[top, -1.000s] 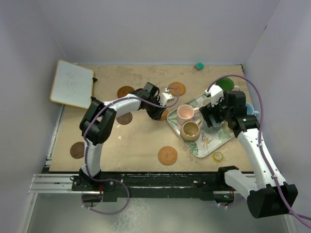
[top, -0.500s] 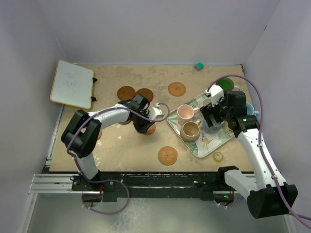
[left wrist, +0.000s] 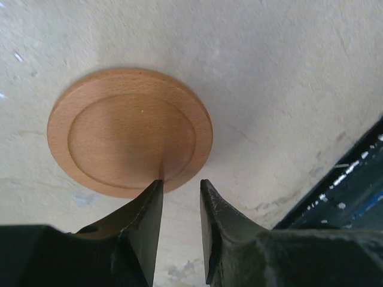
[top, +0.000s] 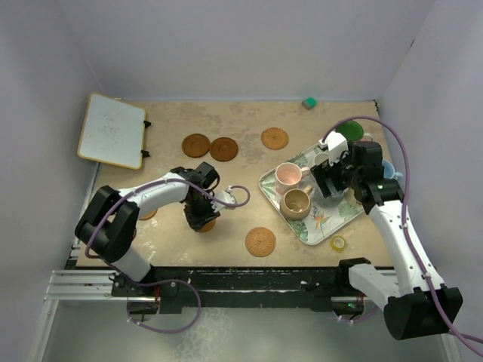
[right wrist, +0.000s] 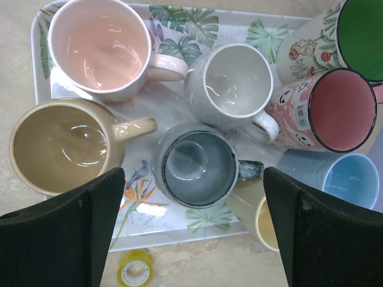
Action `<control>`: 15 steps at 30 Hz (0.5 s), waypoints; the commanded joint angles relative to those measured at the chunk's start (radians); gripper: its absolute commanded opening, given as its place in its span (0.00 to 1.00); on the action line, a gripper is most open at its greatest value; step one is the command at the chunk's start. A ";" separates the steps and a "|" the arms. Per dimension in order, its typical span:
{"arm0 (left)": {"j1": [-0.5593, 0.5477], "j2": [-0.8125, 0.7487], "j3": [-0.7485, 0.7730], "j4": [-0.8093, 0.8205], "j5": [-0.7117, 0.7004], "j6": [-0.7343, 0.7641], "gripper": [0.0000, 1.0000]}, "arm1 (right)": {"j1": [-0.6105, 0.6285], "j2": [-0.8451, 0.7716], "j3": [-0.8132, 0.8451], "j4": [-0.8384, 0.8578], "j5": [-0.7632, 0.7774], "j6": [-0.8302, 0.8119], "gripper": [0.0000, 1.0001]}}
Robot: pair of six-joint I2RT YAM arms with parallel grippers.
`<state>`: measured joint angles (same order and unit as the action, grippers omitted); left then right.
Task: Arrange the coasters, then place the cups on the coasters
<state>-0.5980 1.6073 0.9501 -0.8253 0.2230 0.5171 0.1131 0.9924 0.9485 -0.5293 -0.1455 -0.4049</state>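
Cups (right wrist: 200, 164), handled ceramic mugs, crowd the leaf-patterned rectangular tray (right wrist: 173, 24) at the right of the table (top: 241, 113), eight in all. Your right gripper (top: 330, 183) hangs above them, jaws spread wide, empty. Your left gripper (left wrist: 179, 182) stands narrowly parted, grasping nothing, one fingertip (left wrist: 155, 191) at the rim of a light-tan round wooden coaster (left wrist: 128, 131) lying flat near the table's front edge.

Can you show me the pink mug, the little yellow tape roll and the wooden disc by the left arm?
pink mug (right wrist: 99, 48): right wrist view, on its inner floor.
yellow tape roll (right wrist: 135, 257): right wrist view, on the ring's upper band.
wooden disc (left wrist: 128, 131): left wrist view, on its sunken middle.
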 commanded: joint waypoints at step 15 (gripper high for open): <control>0.084 0.014 0.450 0.060 0.045 -0.087 0.44 | 0.006 0.010 0.093 0.022 -0.034 0.047 1.00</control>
<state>-0.5461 1.5723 1.3064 -0.8467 0.2214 0.5068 0.1131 0.9932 0.9504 -0.5308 -0.1463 -0.3985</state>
